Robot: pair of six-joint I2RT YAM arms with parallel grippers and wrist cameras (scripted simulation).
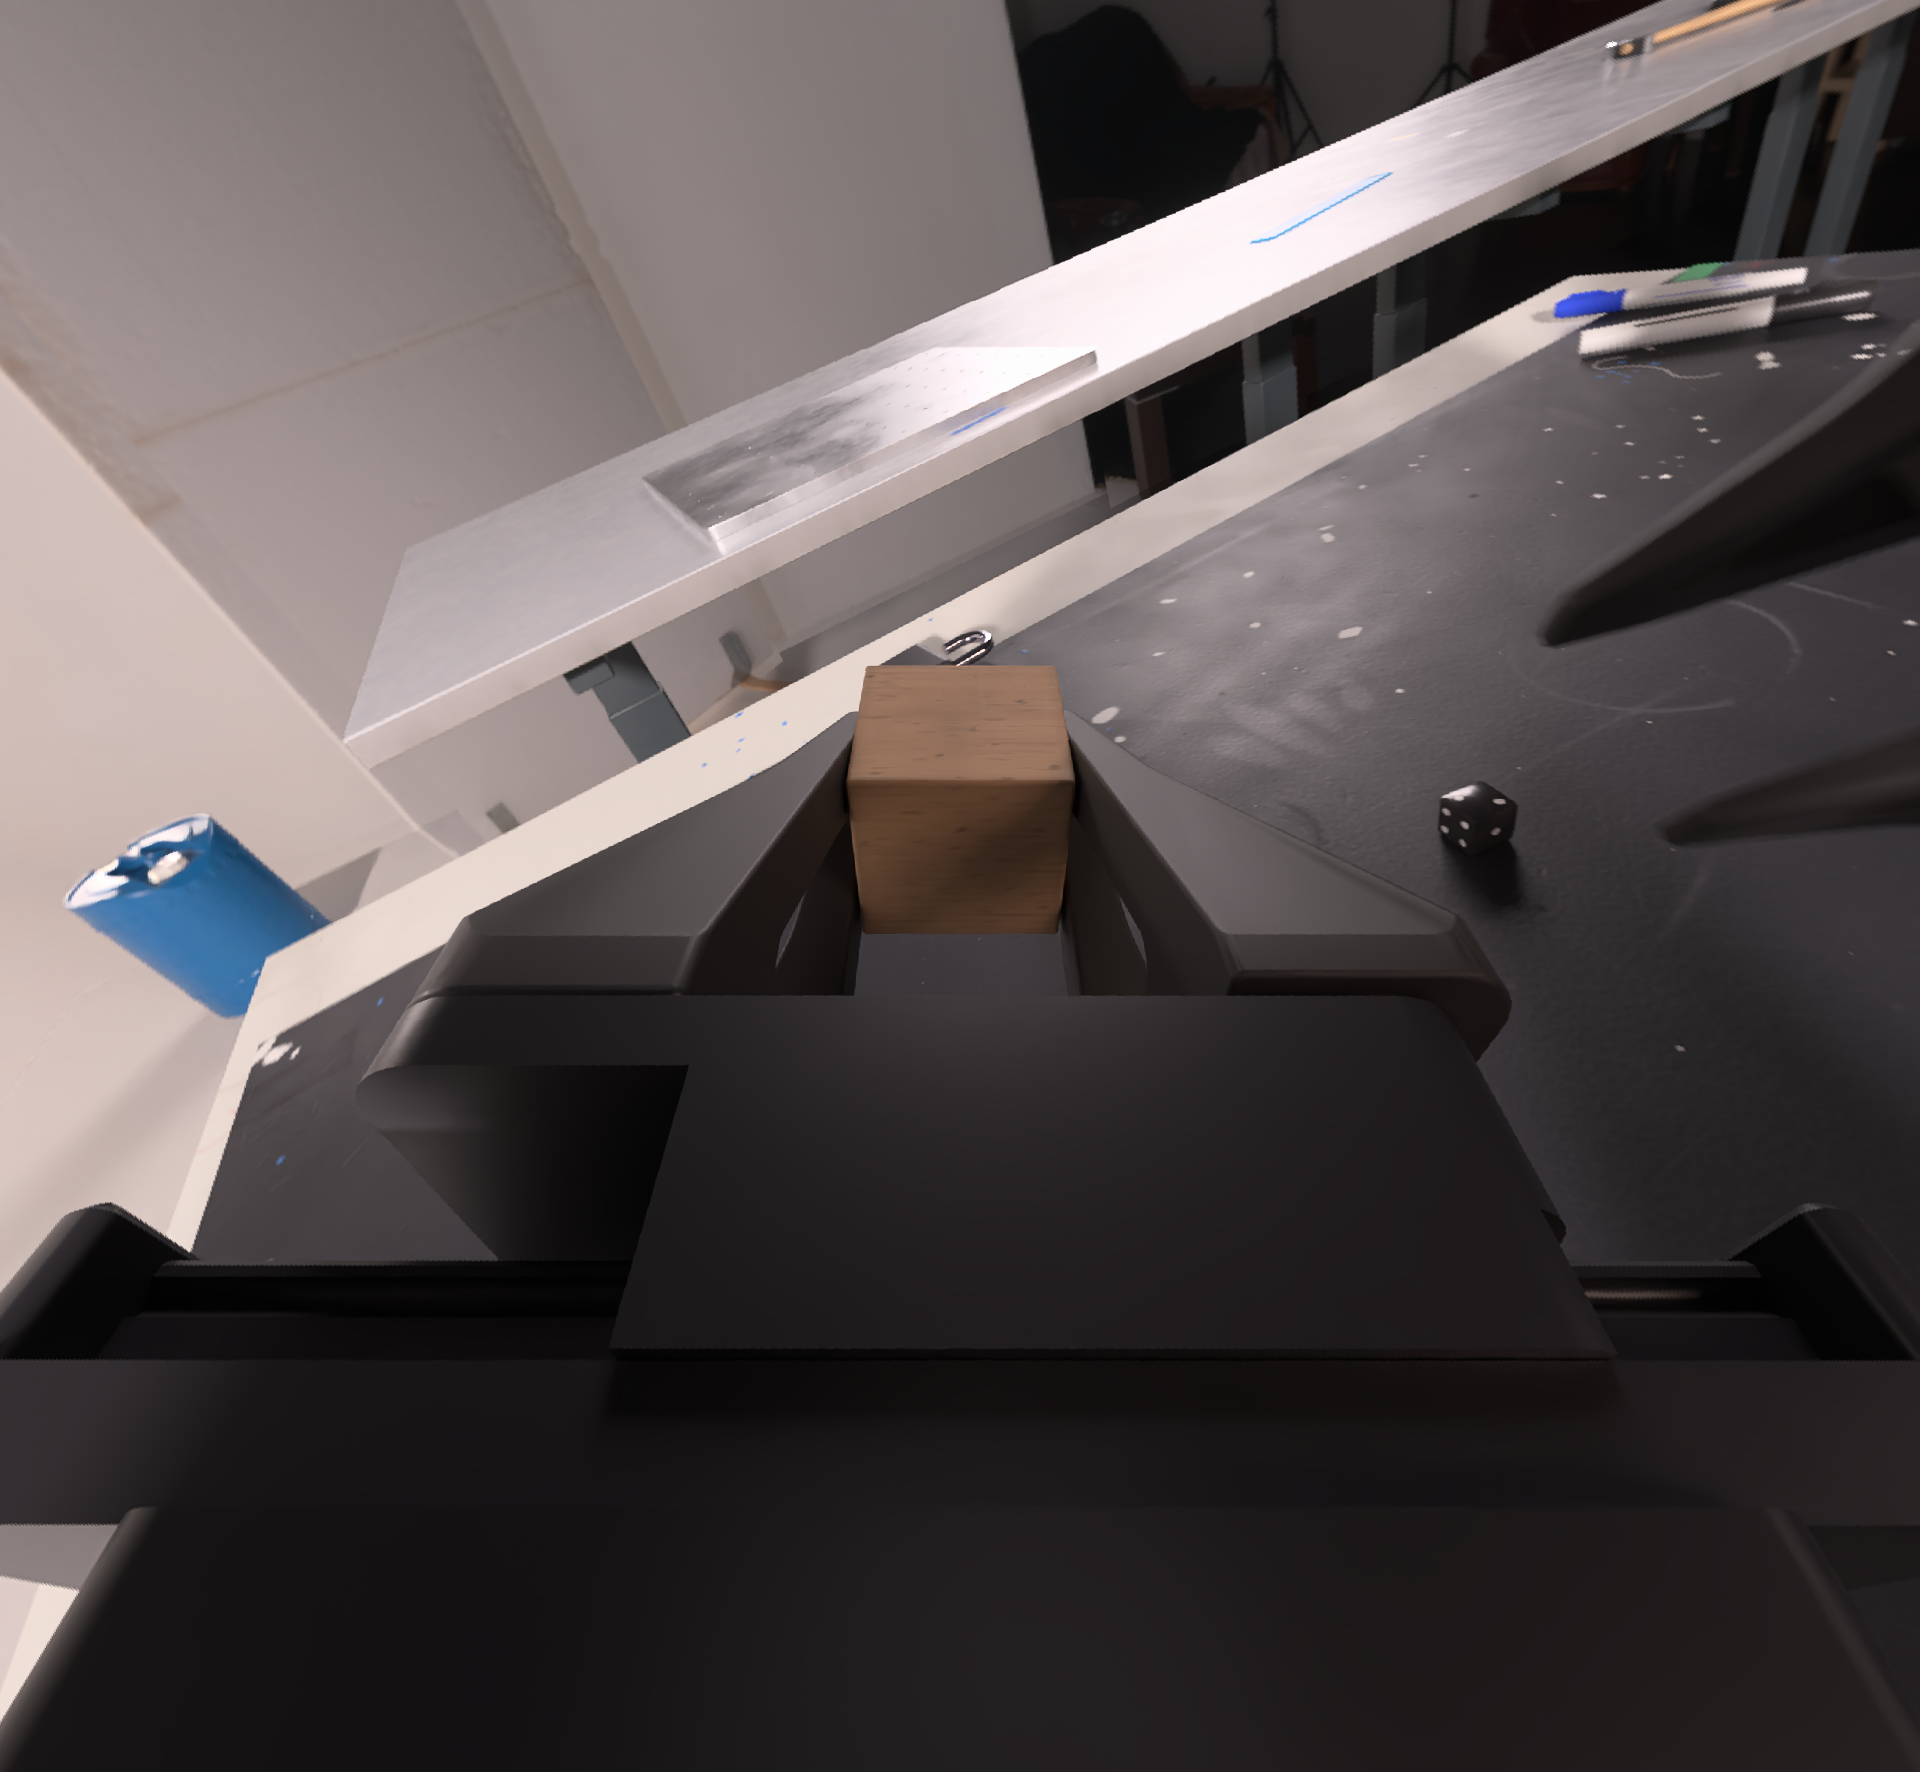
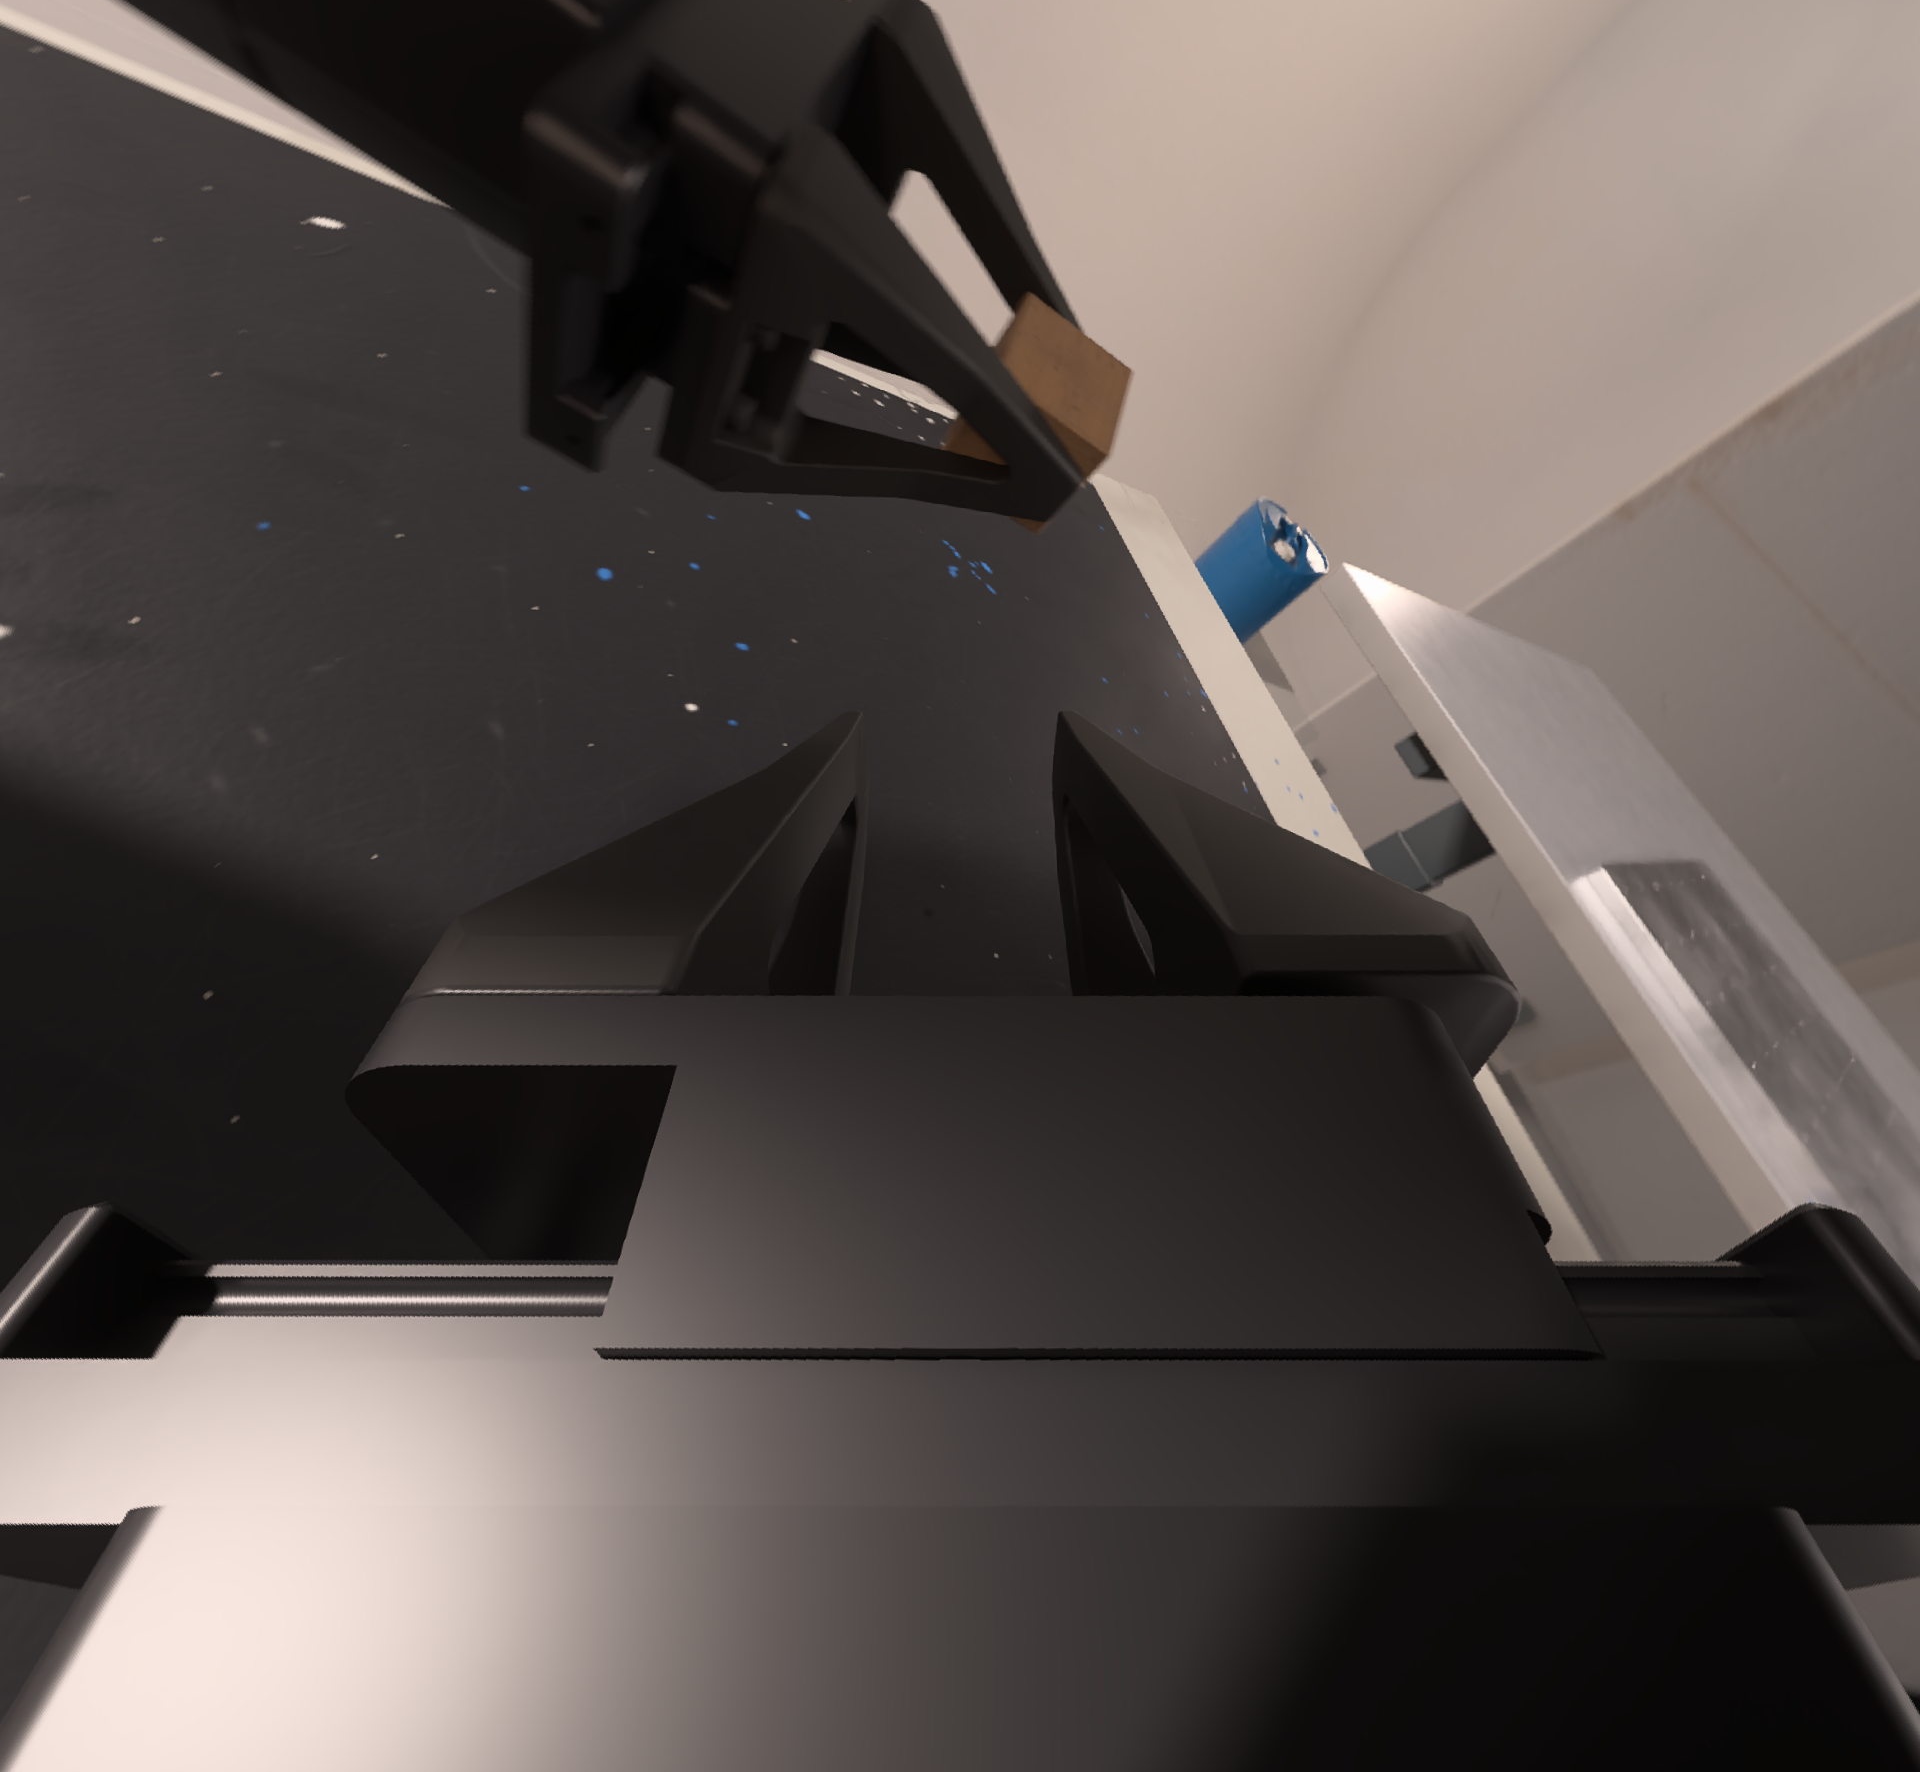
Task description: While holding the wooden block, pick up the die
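My left gripper (image 1: 961, 766) is shut on the wooden block (image 1: 961, 803), a light brown cube held above the black table top (image 1: 1299, 683). The block also shows in the right wrist view (image 2: 1070, 382), clamped between the left gripper's fingers high above the table. A small black die with white pips (image 1: 1476, 817) lies on the table to the right of the block. My right gripper (image 2: 956, 735) is open and empty; its fingers (image 1: 1683, 569) enter the left wrist view from the right, just right of the die. The die is not seen in the right wrist view.
Marker pens (image 1: 1714, 304) lie at the table's far right. A small metal shackle (image 1: 966, 647) lies by the far edge behind the block. A white bench (image 1: 935, 392) with a metal plate stands beyond. A blue canister (image 1: 192, 912) sits off the table's left edge.
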